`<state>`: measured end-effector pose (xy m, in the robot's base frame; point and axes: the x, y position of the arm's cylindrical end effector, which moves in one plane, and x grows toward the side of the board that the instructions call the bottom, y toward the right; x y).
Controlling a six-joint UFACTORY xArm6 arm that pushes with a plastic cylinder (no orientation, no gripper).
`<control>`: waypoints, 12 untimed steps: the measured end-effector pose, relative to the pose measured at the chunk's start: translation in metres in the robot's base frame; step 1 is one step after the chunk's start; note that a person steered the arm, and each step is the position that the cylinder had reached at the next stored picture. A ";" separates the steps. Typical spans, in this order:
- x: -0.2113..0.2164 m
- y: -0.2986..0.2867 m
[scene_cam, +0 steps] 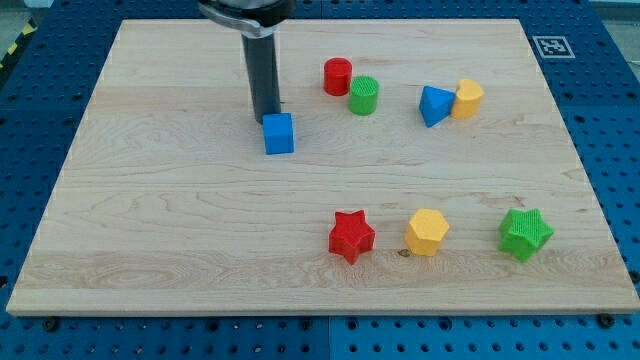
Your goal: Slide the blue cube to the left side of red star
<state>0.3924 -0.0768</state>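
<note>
The blue cube [279, 133] sits on the wooden board [150, 230] left of the middle, in the upper half. My tip [266, 119] stands just above and slightly left of the cube, touching or nearly touching its top-left edge. The red star [351, 236] lies toward the view's bottom, right of and well below the cube.
A red cylinder [338, 76] and a green cylinder [364, 95] stand together near the top centre. A blue triangular block [434, 105] touches a yellow block [467, 99] at the upper right. A yellow hexagonal block [428, 232] and a green star [525, 233] lie right of the red star.
</note>
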 end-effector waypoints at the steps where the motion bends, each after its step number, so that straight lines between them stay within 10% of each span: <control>1: 0.019 0.000; 12: 0.055 0.090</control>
<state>0.4478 0.0129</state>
